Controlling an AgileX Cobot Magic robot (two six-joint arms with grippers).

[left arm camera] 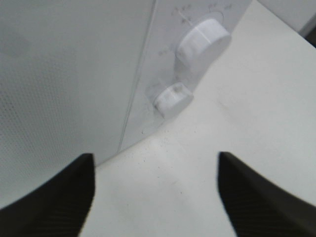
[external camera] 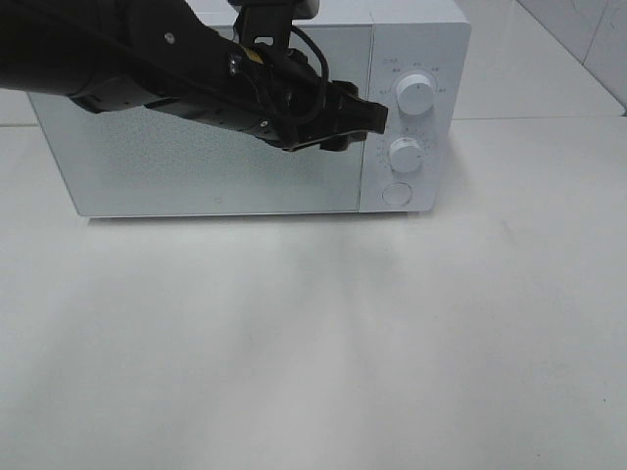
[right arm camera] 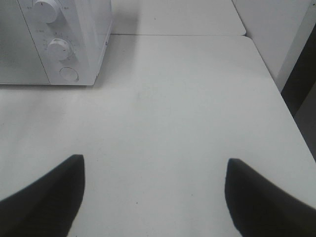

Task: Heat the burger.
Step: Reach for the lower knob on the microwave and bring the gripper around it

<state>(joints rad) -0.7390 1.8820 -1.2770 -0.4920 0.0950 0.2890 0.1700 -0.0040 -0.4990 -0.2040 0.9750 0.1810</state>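
Observation:
The burger is not in view in any frame. A white microwave (external camera: 196, 166) stands at the back of the table with its door shut. My left gripper (external camera: 372, 117) hovers in front of the door's right edge, just left of the two white knobs, the upper one (external camera: 415, 93) and the lower one (external camera: 405, 154). In the left wrist view its fingers stand wide apart and empty (left arm camera: 155, 163), with the two knobs (left arm camera: 203, 42) ahead. My right gripper (right arm camera: 153, 163) is open and empty above bare table, to the right of the microwave (right arm camera: 94, 29).
A round button (external camera: 396, 193) sits under the knobs. The white table (external camera: 313, 343) spreads in front of the microwave. In the right wrist view the table's right edge (right arm camera: 276, 84) borders a dark gap and a white wall.

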